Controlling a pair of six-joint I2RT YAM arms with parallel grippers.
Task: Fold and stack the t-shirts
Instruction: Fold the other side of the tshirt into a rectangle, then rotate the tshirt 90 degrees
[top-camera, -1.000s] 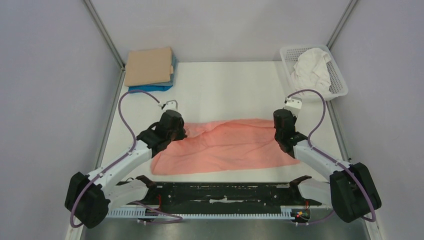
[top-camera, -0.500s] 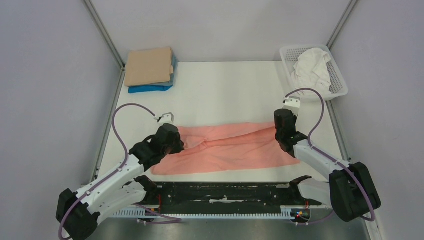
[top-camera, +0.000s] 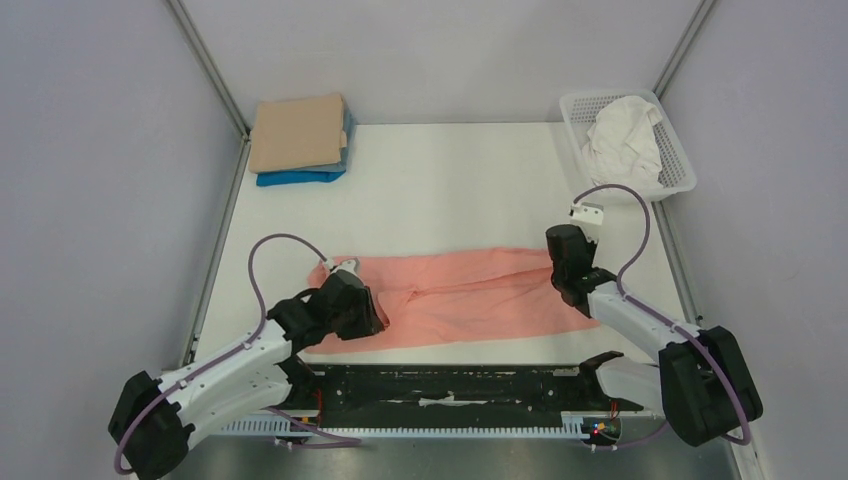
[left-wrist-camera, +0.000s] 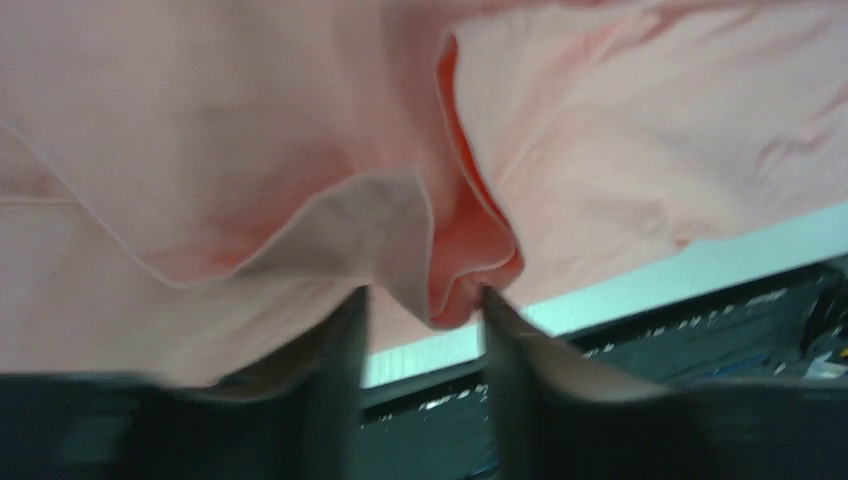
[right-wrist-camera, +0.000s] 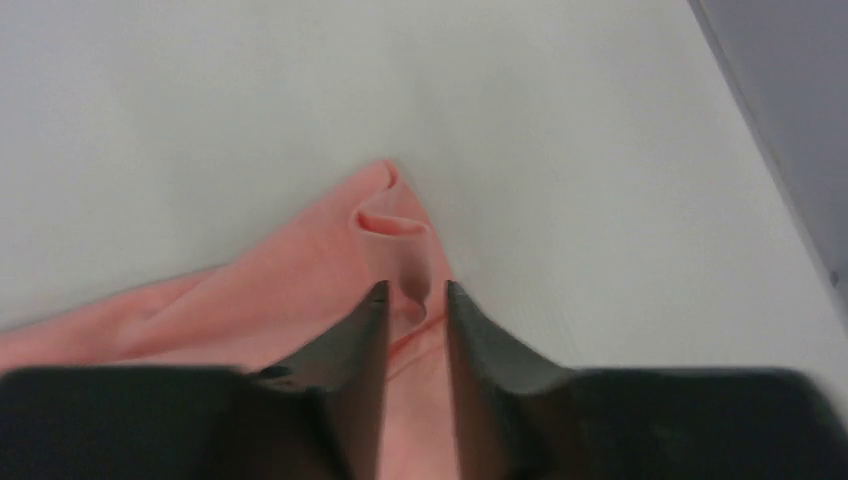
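The salmon-pink t-shirt (top-camera: 460, 295) lies folded in a long band across the near part of the table. My left gripper (top-camera: 365, 312) is at its left end. In the left wrist view the left gripper (left-wrist-camera: 422, 292) stands open, with a loose fold of the pink t-shirt (left-wrist-camera: 470, 270) drooping at its fingertips. At the shirt's right end is my right gripper (top-camera: 562, 272). In the right wrist view the right gripper (right-wrist-camera: 412, 285) is open, low over the pink corner (right-wrist-camera: 390, 225), with cloth lying between the fingers.
A tan t-shirt (top-camera: 298, 132) lies folded on a blue one (top-camera: 300, 178) at the far left corner. A white t-shirt (top-camera: 622, 140) is crumpled in the white lattice basket (top-camera: 675, 178) at the far right. A black strip (top-camera: 450, 385) runs along the near edge.
The left arm drew back toward the near edge. Both grippers have opened from shut.
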